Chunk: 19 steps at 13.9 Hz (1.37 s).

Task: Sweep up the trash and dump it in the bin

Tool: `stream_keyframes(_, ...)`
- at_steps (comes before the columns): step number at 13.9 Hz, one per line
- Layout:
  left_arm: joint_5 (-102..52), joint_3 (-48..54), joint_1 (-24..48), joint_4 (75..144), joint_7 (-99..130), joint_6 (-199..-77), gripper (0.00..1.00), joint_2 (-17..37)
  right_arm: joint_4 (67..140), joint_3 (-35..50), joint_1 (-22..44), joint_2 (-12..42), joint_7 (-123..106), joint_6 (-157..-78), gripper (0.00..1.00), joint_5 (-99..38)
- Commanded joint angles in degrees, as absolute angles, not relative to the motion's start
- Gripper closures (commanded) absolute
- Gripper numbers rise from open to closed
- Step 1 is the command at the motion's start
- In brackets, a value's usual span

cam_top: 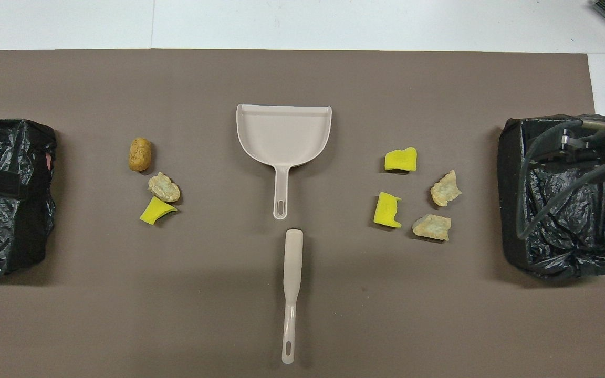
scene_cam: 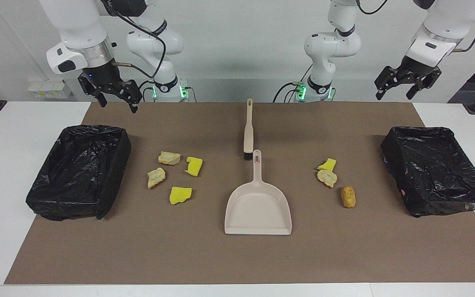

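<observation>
Two pincers are mine, and neither grips anything. My right pincer (scene_cam: 116, 97) hangs with its fingers spread and empty, high over the black bag-lined bin (scene_cam: 78, 173) at the right arm's end. My left pincer (scene_cam: 406, 84) hangs likewise released, high over the second black bag-lined bin (scene_cam: 435, 173) at the left arm's end. I judge both are parked high so the work area stays clear for the first reach.

Between them, on the mat's midline, lies the beige plastic brush (scene_cam: 248, 132), its thin handle toward me and its dark bristle end just beside the handle tip of the beige plastic dustpan (scene_cam: 258, 202). The pan lies flat, handle toward me and mouth away, so either arm can take a tool handle, I judge.

All the trash is still on the mat, none in a bin or the pan. Four scraps (scene_cam: 173, 175) lie between the pan and the right arm's bin: two yellow sponge chunks and two pale bread-like lumps, loosely grouped. Three scraps (scene_cam: 336, 181) lie between the pan and the left arm's bin: a yellow sponge chunk touching a pale lump, and an orange-brown crusty nugget (scene_cam: 348, 196) near them, farther from me.

Sweeping has not begun; taking brush and pan looks to be my first step.
</observation>
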<state>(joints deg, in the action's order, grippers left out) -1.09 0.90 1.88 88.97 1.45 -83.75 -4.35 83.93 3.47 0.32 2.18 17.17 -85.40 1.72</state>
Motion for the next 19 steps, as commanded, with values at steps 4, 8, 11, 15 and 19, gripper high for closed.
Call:
stream_keyframes(4,-2.11,0.79,1.14,91.05,1.50,-84.02,0.00,-5.89,85.08,3.78,-0.09,1.32,15.73,-86.13,0.00,0.62)
stream_keyframes(8,-1.93,1.14,1.23,90.44,1.67,-83.58,0.00,-5.80,85.17,3.78,-0.26,1.32,15.73,-86.22,0.00,0.53)
stream_keyframes(11,-2.11,1.32,1.93,91.31,1.76,-83.94,0.00,-6.15,85.17,3.69,-0.26,1.32,15.73,-86.13,0.00,0.53)
stream_keyframes(15,-3.60,1.41,2.11,96.23,1.58,-86.30,0.00,-8.70,85.17,3.69,-0.44,1.32,15.64,-86.13,0.00,0.53)
stream_keyframes(19,-3.69,1.58,2.72,99.12,1.76,-86.66,0.00,-9.84,85.43,3.69,-0.53,1.05,15.64,-85.52,0.00,0.53)
